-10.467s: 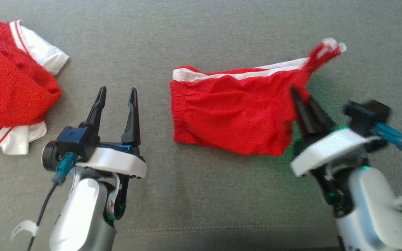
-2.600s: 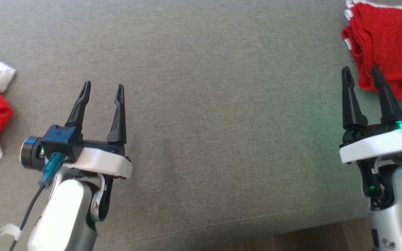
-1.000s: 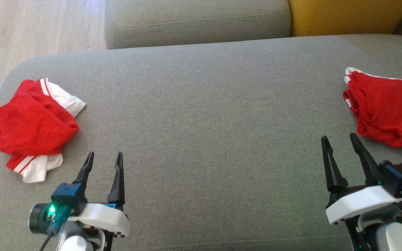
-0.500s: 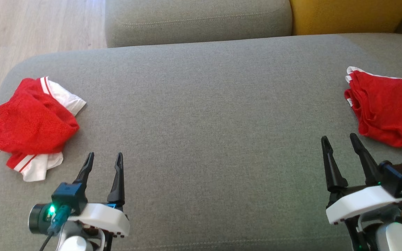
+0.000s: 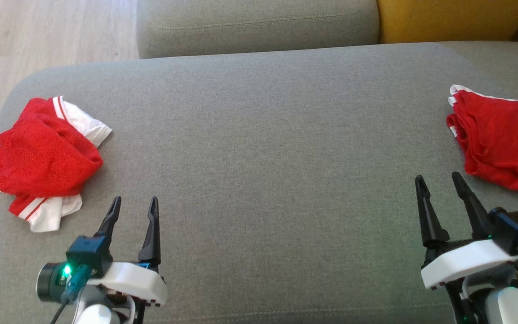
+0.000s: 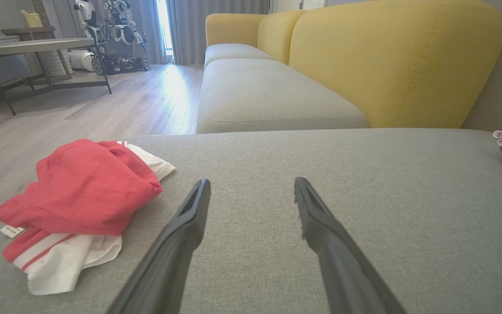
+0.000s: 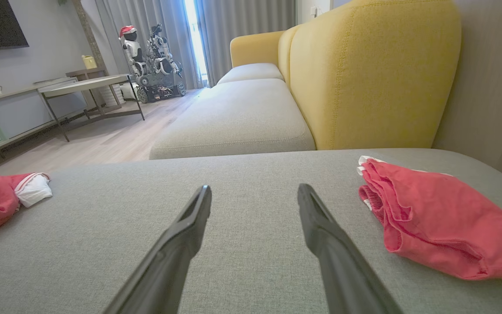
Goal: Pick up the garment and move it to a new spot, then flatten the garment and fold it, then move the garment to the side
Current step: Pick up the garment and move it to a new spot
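Note:
A folded red garment (image 5: 502, 139) with white trim lies at the right end of the grey seat cushion (image 5: 263, 148). A crumpled red and white garment (image 5: 43, 157) lies at the left end. My left gripper (image 5: 135, 200) is open and empty, hovering near the front, just right of the crumpled garment (image 6: 85, 187). My right gripper (image 5: 438, 177) is open and empty too, a little short of the folded garment (image 7: 434, 213) and to its left. The left gripper (image 6: 252, 183) and the right gripper (image 7: 255, 188) both point across bare cushion.
A second grey seat cushion (image 5: 254, 22) and a yellow backrest (image 5: 452, 18) lie beyond the cushion. Wooden floor (image 5: 38, 36) runs past its rounded left edge. Far back in the room stand a table (image 6: 37, 46) and another robot (image 7: 150, 52).
Ten seconds ago the red garment lay spread mid-cushion with my right gripper at its corner; now it lies folded at the right. Over the last second the view only drifted slightly; both grippers stay open.

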You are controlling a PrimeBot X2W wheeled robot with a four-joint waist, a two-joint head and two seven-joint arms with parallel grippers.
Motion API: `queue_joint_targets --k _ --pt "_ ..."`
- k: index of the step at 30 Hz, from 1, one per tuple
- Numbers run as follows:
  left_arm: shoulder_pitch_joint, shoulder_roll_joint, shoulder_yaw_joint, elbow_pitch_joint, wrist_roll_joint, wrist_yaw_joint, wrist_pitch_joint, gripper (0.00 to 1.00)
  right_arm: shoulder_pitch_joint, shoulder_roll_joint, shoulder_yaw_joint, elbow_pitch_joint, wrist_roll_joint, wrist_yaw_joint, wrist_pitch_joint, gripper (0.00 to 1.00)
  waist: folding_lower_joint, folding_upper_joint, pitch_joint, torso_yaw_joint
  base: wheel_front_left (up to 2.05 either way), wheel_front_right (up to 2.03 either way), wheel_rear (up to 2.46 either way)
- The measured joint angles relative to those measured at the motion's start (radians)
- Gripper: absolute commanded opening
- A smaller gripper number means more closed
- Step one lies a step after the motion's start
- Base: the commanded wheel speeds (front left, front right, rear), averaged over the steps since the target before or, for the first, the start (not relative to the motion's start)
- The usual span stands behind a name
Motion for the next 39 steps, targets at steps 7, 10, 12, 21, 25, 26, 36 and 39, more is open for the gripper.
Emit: queue_joint_targets --k 7,10,12,21,25,26,36,39 --pt "-0.003 -0.001 0.000 0.000 -0.006 0.006 -0.001 1.00 0.000 0.000 -0.018 -0.001 0.000 0.000 0.000 1.00 0.0000 0.0000 0.004 0.028 0.00 0.00 0.00" --pt "-0.012 -0.001 0.002 0.000 -0.011 0.008 -0.001 1.00 0.001 0.000 -0.015 -0.011 -0.001 0.000 0.005 1.00 0.0000 0.0000 0.007 0.059 0.00 0.00 0.00" --pt "-0.029 -0.002 0.003 0.000 -0.011 0.008 -0.003 1.00 0.001 0.000 -0.012 -0.021 -0.002 0.000 0.007 1.00 0.0000 0.0000 0.009 0.088 0.00 0.00 0.00" --pt "-0.074 -0.007 0.019 0.022 -0.019 0.007 -0.012 1.00 -0.002 -0.001 0.026 -0.050 -0.010 0.000 0.034 1.00 0.0000 0.0000 0.016 0.270 0.00 0.00 0.00" --pt "-0.074 -0.007 0.038 0.031 -0.026 0.008 -0.019 1.00 -0.002 -0.002 0.038 -0.052 -0.010 0.000 0.034 1.00 0.0000 0.0000 0.014 0.338 0.00 0.00 0.00" --pt "-0.074 -0.007 0.040 0.031 -0.026 0.008 -0.019 1.00 -0.002 -0.002 0.039 -0.052 -0.010 0.000 0.034 1.00 0.0000 0.0000 0.014 0.353 0.00 0.00 0.00" --pt "-0.072 -0.008 0.047 0.034 -0.026 0.008 -0.020 1.00 -0.003 -0.002 0.044 -0.052 -0.010 0.000 0.034 1.00 0.0000 0.0000 0.011 0.422 0.00 0.00 0.00" --pt "-0.072 -0.011 0.047 0.034 -0.026 0.007 -0.020 1.00 -0.003 -0.002 0.044 -0.052 -0.010 0.000 0.035 1.00 0.0000 0.0000 0.014 0.423 0.00 0.00 0.00"
